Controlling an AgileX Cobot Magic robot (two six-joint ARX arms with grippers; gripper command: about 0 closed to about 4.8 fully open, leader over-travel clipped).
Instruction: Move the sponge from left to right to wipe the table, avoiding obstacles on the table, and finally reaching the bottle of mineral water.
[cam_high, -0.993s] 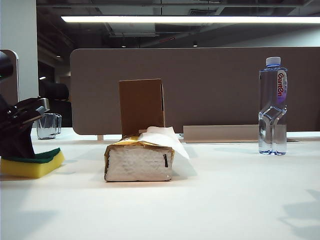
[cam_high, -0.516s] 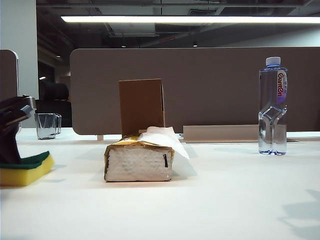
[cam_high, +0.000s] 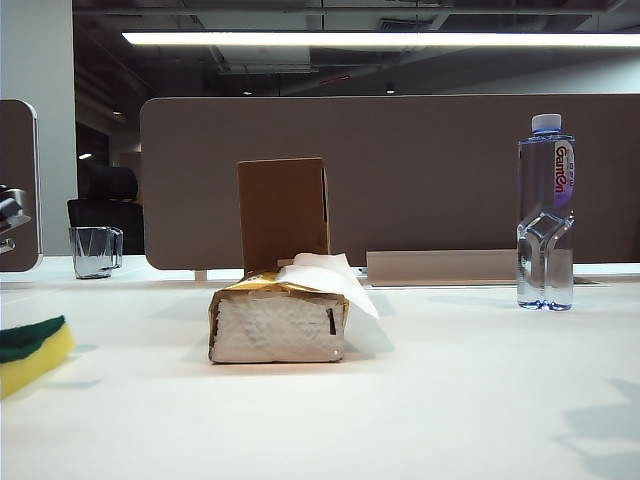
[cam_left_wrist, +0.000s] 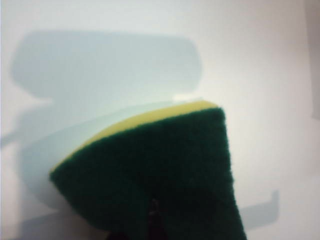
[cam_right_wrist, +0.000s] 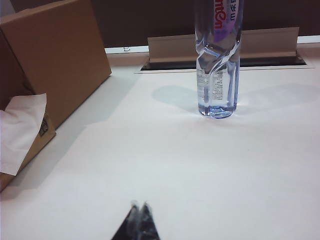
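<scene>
Sponge (cam_high: 30, 352) at far left table (cam_high: 450, 400) edge, resting on the table, pinched in left gripper (cam_left_wrist: 154, 225). Keep grip firm, press flat, sweep rightward, steering wide around tissue pack (cam_high: 280, 320) and cardboard box (cam_high: 283, 212) mid-table. Bottle (cam_high: 545, 215) stands far right, the goal. Right gripper (cam_right_wrist: 138, 212) closed, empty, near bottle.

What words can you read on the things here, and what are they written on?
"Gan...n", red letters running sideways on the label of the bottle of mineral water; the middle letters are unclear.
Small print low on the bottle: too small to read.
Cardboard box, tissue pack, sponge: no words visible.
</scene>
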